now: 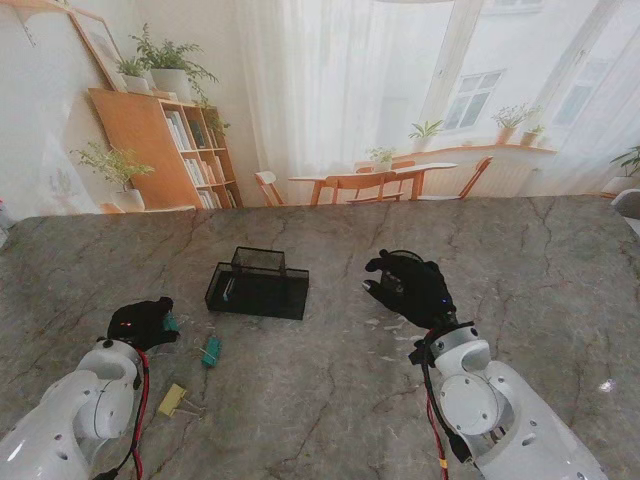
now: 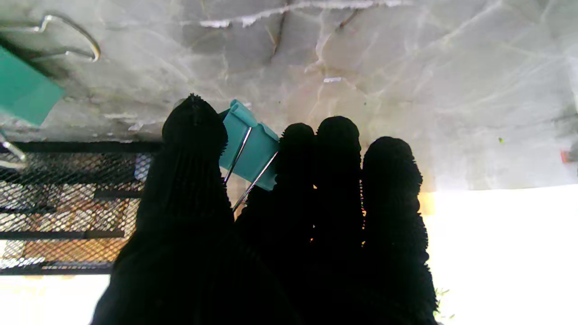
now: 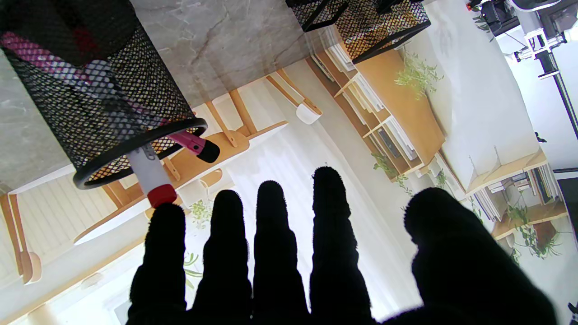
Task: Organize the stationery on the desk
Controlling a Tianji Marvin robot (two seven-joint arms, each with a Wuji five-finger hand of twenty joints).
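Altogether three binder clips: left hand [image 2: 271, 212] pinches one teal clip [image 2: 250, 151]; right hand [image 1: 410, 285] seemingly spread, empty.

The counter [image 1: 330, 390] looks like grey veined stone with a smooth, faintly glossy face. The desk organizer [image 1: 258, 290] and the pen cup [image 3: 97, 97] are matt black wire mesh. The teal binder clip [image 2: 250, 151] looks like smooth painted metal with shiny bare wire handles. Both hands [image 2: 271, 234] [image 3: 293, 262] wear a fuzzy black knit (matt, lint-like at the edges).
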